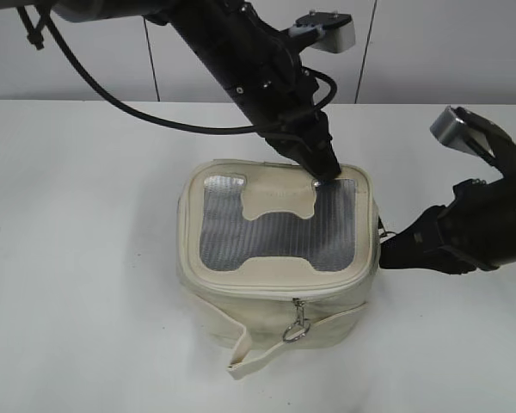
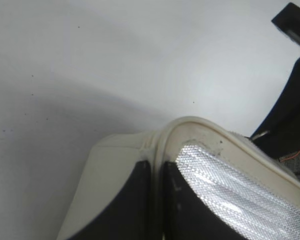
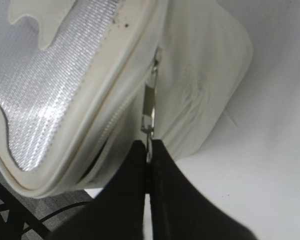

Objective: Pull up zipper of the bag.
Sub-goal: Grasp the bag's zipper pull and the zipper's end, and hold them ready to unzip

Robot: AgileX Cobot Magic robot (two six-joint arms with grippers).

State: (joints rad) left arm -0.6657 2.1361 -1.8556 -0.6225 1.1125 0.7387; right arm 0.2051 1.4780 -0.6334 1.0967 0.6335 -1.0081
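Right gripper (image 3: 148, 155), seen in its wrist view, has its two dark fingers pressed together on the silver pull (image 3: 149, 112) of a slider on the zipper (image 3: 110, 125), the metal tab running from the lid seam down into the pinch. In the exterior view this gripper (image 1: 385, 248) meets the right side wall of the bag (image 1: 279, 258), at the level of the lid edge. Left gripper (image 1: 325, 175) reaches in from the upper left and bears its tips down on the rear right part of the lid, at the edge of the grey ribbed window (image 1: 279, 232); in its wrist view the two dark fingers (image 2: 190, 210) are closed on the raised edge of the lid, pinching its rim between them. The bag stands upright near the middle of the white table (image 1: 77, 258), lid uppermost, with the cream bone-shaped patch (image 1: 281, 202) at the rear of the window. A second silver slider with a ring pull (image 1: 296, 325) hangs at the middle of the front wall, just below the zipper track. The loose cream strap (image 1: 267, 348) crosses the lower front of the bag, its free end resting on the table in front of it.
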